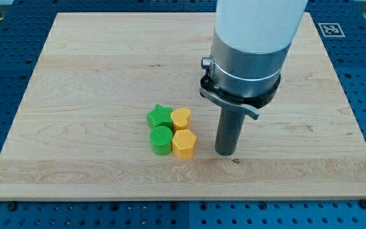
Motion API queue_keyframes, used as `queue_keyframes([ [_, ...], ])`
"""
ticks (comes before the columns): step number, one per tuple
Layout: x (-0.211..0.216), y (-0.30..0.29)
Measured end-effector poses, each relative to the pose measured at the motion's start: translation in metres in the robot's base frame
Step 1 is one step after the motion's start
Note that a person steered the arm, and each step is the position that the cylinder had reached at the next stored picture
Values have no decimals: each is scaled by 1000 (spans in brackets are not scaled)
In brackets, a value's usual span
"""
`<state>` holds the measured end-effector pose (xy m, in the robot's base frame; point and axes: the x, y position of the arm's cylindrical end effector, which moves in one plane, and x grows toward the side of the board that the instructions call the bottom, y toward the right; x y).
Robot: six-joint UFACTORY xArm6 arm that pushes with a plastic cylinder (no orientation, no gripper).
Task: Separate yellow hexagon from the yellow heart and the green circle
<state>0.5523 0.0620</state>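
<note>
Tabletop [75, 76]: pale wood board, filling most of the view; blue pegged surface around it.

My arm: white and grey column entering from 12 o'clock, ending in a dark rod. No claw is fitted, so there is nothing to call released or clenched. My tip [226, 153] rests on the tabletop at 3 o'clock of the cluster, near the hexagon, with a small gap showing.

Cluster, below board centre, four blocks packed close:
- Green star [159, 116], at 10 o'clock of the cluster.
- Green circle [162, 140], at 8 o'clock.
- Yellow hexagon [184, 144], at 4 o'clock; appears to touch the circle at its 9 o'clock and the heart at its 12 o'clock.
- Yellow heart [181, 118], at 1 o'clock.

Handling note, my judgement: pushing from here toward 9 o'clock would only jam the hexagon into the circle. Better to carry my tip round to the hexagon's 10–11 o'clock, into the seam where heart and circle meet it, then push toward 4–5 o'clock over open board. Enter slowly, or neighbours get dragged along.
</note>
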Motion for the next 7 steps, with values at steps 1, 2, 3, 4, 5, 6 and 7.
queue_keyframes([
  [1, 2, 0],
  [2, 5, 0],
  [3, 9, 0],
  [4, 37, 0],
  [5, 47, -30],
  [6, 46, -85],
  [7, 37, -104],
])
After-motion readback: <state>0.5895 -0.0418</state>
